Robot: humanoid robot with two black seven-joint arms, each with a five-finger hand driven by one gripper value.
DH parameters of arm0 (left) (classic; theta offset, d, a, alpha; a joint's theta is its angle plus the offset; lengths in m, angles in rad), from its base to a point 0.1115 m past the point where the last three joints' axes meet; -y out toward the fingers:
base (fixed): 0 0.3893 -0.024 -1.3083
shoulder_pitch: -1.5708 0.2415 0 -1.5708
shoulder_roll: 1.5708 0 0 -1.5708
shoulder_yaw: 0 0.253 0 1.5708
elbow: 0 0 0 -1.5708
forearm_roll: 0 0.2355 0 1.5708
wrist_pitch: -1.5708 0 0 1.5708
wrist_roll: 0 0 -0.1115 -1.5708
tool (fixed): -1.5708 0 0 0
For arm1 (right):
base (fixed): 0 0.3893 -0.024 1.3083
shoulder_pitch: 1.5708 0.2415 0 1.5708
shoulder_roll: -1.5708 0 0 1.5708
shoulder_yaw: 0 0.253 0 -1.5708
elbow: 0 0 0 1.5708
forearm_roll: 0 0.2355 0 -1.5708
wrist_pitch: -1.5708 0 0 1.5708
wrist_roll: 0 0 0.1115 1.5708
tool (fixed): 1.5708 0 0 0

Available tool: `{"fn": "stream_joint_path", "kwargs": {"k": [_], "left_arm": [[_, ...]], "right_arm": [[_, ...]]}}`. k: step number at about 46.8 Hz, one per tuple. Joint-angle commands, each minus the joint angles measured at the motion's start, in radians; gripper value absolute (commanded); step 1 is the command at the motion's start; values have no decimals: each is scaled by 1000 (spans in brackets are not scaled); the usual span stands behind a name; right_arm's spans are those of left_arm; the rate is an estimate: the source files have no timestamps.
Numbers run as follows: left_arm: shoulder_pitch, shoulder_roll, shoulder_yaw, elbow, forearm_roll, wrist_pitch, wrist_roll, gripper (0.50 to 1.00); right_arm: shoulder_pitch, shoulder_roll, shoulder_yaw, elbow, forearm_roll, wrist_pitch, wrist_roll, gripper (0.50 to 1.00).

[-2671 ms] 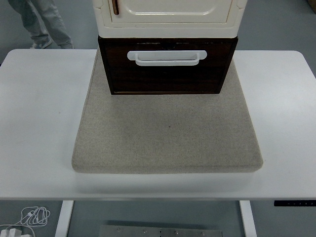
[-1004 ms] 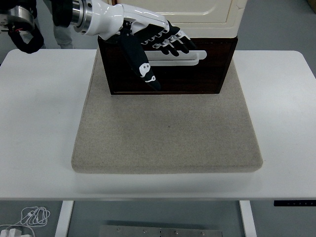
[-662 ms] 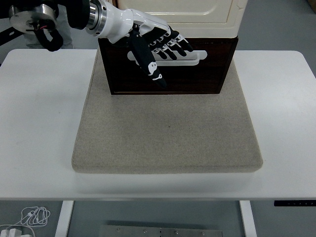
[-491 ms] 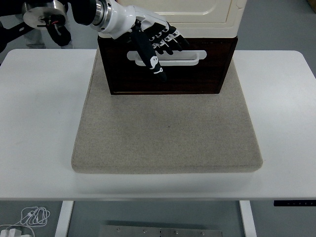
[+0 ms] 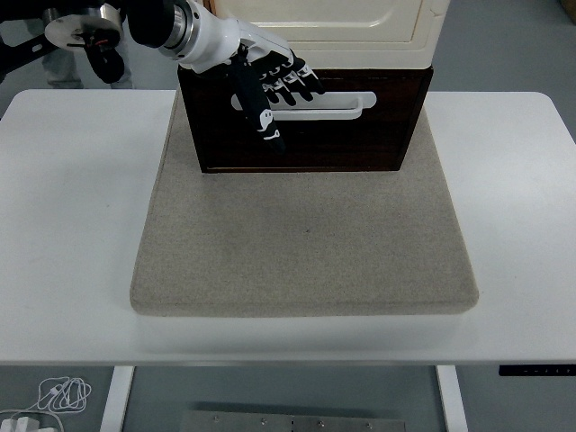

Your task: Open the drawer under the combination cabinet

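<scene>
Our left hand (image 5: 265, 85) comes in from the upper left and sits over the front of the drawer (image 5: 303, 121), right at the left end of its white handle (image 5: 306, 106). We see the four fingers (image 5: 292, 79) laid side by side across the top of the handle's left part, bent somewhat downward, while the thumb (image 5: 261, 117) points down across the dark wood below the handle. We cannot tell whether the fingertips have hooked behind the bar or merely rest on it (they overlap it from this high view), so a true grasp cannot be confirmed. Nothing else is in the hand.

We find the drawer at the far middle of the table (image 5: 72, 225), forming the dark brown base of the cabinet (image 5: 315, 27), whose cream upper part stands directly on it. Its front sits about flush with the cream body above. Cabinet and drawer stand on the far edge of a beige felt mat (image 5: 306, 243) that covers the middle of the white table.

We see a person's legs (image 5: 63, 67) at the top left behind the arm, and a coil of white cable (image 5: 58, 393) on the floor at the lower left.
</scene>
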Motion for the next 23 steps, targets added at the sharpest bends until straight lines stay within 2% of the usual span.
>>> {"fn": "stream_joint_path", "kwargs": {"k": [1, 23], "left_arm": [[-17, -13, 17, 15, 1, -5, 0, 1000], [-47, -33, 54, 56, 30, -5, 2, 1000]], "right_arm": [[0, 0, 0, 0, 0, 0, 1, 926], [1, 0, 0, -1, 0, 0, 0, 926]]}}
